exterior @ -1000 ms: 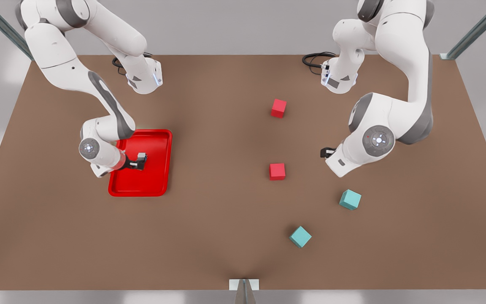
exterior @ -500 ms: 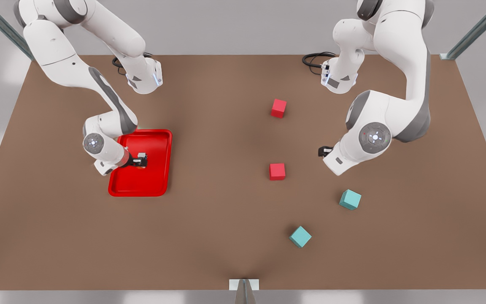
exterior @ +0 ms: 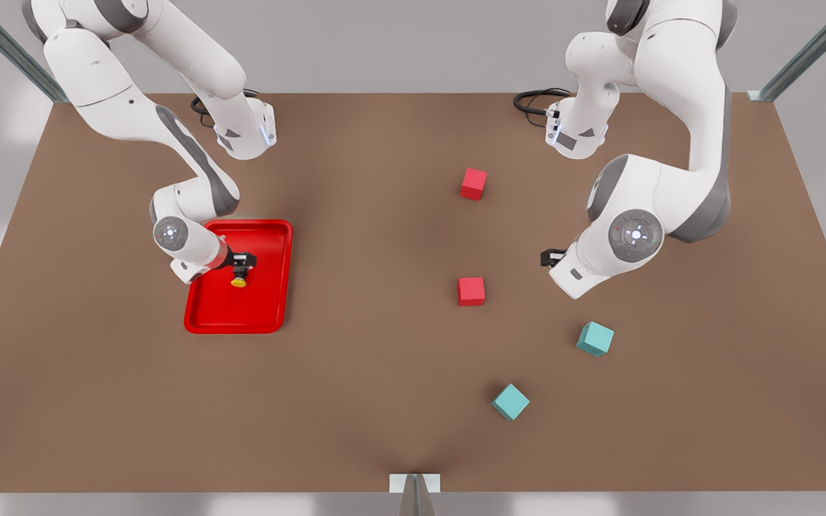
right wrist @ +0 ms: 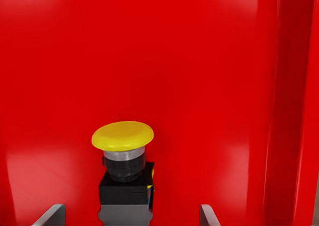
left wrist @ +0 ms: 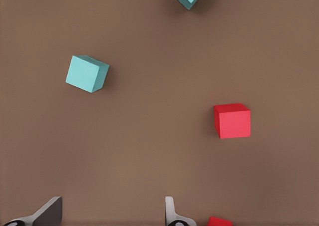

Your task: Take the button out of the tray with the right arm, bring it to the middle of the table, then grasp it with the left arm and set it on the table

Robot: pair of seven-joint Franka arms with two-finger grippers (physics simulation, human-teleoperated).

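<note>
The button (exterior: 239,282), with a yellow cap on a black body, lies on its side in the red tray (exterior: 269,244) at the front view's left. My right gripper (exterior: 242,264) hovers low over it. In the right wrist view the button (right wrist: 123,136) sits between the spread fingertips (right wrist: 55,213), and neither of them touches it. The right gripper (right wrist: 130,216) is open. At the front view's right my left gripper (exterior: 549,258) waits above the table (exterior: 355,358), partly hidden by its own arm. In the left wrist view that left gripper (left wrist: 110,216) is open with nothing in it.
Two red cubes (exterior: 474,183) (exterior: 471,291) lie right of the table's middle. Two teal cubes (exterior: 594,338) (exterior: 510,401) lie nearer the front edge. The left wrist view looks down on two red cubes (left wrist: 232,120) and two teal cubes (left wrist: 87,73).
The right arm's wrist has shifted toward the back of the tray and turned, so the button's yellow cap now shows beside the gripper. The left arm has barely moved.
</note>
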